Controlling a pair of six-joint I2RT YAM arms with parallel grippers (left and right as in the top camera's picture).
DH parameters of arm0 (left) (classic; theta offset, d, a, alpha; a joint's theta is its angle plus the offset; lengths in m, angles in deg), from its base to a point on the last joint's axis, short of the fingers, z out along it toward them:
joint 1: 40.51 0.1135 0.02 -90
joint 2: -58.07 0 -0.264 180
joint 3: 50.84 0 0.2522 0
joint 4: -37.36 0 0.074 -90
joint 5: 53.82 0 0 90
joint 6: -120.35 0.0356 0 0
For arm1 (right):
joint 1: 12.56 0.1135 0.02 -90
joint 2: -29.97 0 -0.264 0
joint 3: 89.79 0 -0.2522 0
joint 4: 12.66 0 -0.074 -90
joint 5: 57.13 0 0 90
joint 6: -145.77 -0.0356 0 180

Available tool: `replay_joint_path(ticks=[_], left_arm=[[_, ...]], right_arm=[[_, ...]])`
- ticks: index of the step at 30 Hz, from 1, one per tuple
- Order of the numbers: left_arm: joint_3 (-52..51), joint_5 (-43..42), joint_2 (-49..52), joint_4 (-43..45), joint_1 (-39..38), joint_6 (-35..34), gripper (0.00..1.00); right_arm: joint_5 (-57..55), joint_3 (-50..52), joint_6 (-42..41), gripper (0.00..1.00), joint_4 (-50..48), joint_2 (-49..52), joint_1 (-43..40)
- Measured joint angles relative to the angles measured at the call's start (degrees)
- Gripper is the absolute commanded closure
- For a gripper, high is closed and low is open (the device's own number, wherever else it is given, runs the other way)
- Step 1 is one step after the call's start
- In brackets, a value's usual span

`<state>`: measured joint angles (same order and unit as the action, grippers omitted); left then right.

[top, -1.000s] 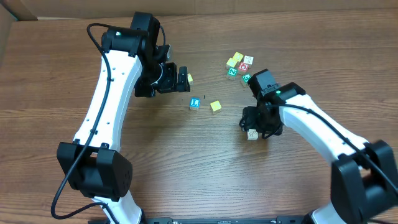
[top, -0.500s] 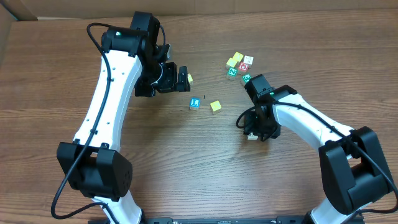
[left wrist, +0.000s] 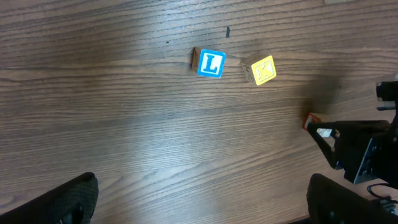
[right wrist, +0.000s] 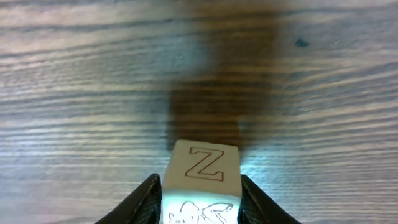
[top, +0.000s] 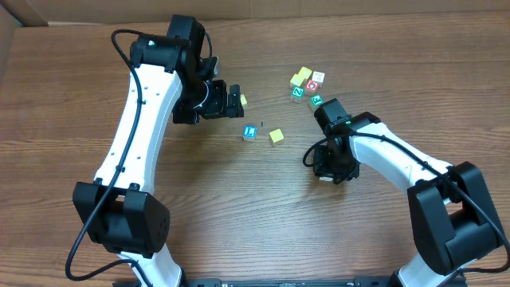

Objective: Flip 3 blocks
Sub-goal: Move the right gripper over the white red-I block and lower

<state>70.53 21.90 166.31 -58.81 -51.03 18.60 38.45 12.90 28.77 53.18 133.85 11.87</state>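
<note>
"Z" block (right wrist: 202, 180) tight between right fingers (right wrist: 149, 198); left fingers (left wrist: 62, 202) wide over "L" (left wrist: 211, 63), "K" (left wrist: 261, 70) blocks.

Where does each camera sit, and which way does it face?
Overhead: above the table, looking straight down; both arms show.
Left wrist: on left gripper, facing down at blue L block, yellow K block; open fingertips in bottom corners.
Right wrist: on right gripper, close over the wood; fingers clasp cream Z block.
Shared: overhead, left wrist both show L, K blocks.
</note>
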Motion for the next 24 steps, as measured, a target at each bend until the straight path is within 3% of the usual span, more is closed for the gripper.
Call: replay_joint_path(ticks=[15, 19, 22, 24], left_arm=[[0.00, -0.02, 0.00, 0.00, 0.00, 0.00, 0.00], [0.00, 0.00, 0.00, 0.00, 0.00, 0.00, 0.00], [0.00, 0.00, 0.00, 0.00, 0.00, 0.00, 0.00], [0.00, -0.02, 0.00, 0.00, 0.00, 0.00, 0.00]], right_arm=[[3.63, 0.00, -0.42, 0.59, 4.52, 0.00, 7.50], [2.58, 0.00, -1.84, 0.46, 4.87, 0.00, 10.08], [0.92, 0.00, -4.17, 0.25, 5.31, 0.00, 10.05], [0.13, 0.00, -4.33, 0.18, 5.25, 0.00, 9.75]])
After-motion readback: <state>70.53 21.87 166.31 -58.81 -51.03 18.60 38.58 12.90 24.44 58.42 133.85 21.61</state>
